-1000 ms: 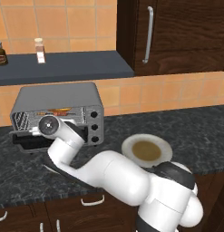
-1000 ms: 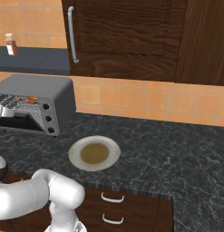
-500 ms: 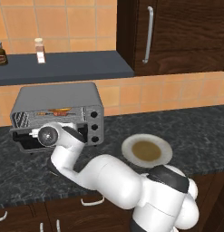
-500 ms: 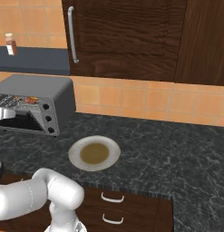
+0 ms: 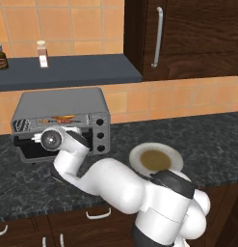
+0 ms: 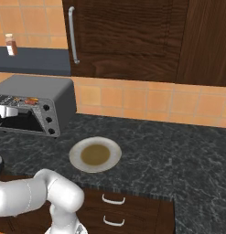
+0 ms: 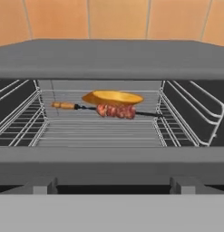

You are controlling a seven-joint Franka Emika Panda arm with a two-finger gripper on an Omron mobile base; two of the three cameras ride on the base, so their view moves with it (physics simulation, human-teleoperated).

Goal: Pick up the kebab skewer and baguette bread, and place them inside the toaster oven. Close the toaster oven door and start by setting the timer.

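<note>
The grey toaster oven (image 5: 62,103) stands at the counter's left, and its three dark knobs (image 5: 99,135) run down the right panel. In the hand view I look straight into it. The golden baguette bread (image 7: 112,96) lies on the wire rack (image 7: 99,133) towards the back. The kebab skewer (image 7: 115,110) rests just in front of it, touching it. The toaster oven door (image 7: 111,165) is partly raised, and its grey frame crosses the lower part of the hand view. My gripper (image 5: 47,141) hovers at the oven mouth, pointing in. Its fingers are hidden and it holds nothing.
A white plate (image 5: 136,157) with a brown centre sits on the dark stone counter (image 5: 207,140) right of the oven. A shelf (image 5: 67,72) above carries a bottle (image 5: 42,53) and a jar (image 5: 0,56). Dark wood cabinets (image 6: 123,41) hang at upper right.
My hand has shifted slightly in front of the oven mouth. The bread and skewer lie where they were.
</note>
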